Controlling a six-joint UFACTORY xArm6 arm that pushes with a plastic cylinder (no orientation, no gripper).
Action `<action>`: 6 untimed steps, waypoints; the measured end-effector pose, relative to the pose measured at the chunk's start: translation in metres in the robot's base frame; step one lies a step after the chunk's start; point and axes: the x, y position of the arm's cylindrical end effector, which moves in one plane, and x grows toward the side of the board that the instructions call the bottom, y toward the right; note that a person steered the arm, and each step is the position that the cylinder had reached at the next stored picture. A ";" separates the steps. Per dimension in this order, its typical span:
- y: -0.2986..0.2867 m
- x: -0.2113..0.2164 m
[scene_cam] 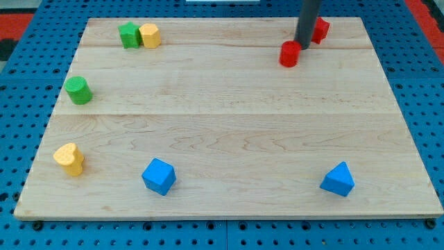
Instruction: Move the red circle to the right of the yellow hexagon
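My tip (303,46), the bare rod that serves as end effector with nothing to open or close, touches the upper right side of the red circle block (290,53) near the frame's upper right. Another red block (320,30) sits just behind the rod, near the light wooden table's (222,118) top edge. The yellow hexagon block (150,35) lies upper left, touching a green block (129,35) on its left. Open wood stretches between the circle and the hexagon.
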 end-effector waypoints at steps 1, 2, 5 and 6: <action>0.021 0.002; 0.008 0.021; -0.066 0.065; -0.137 0.066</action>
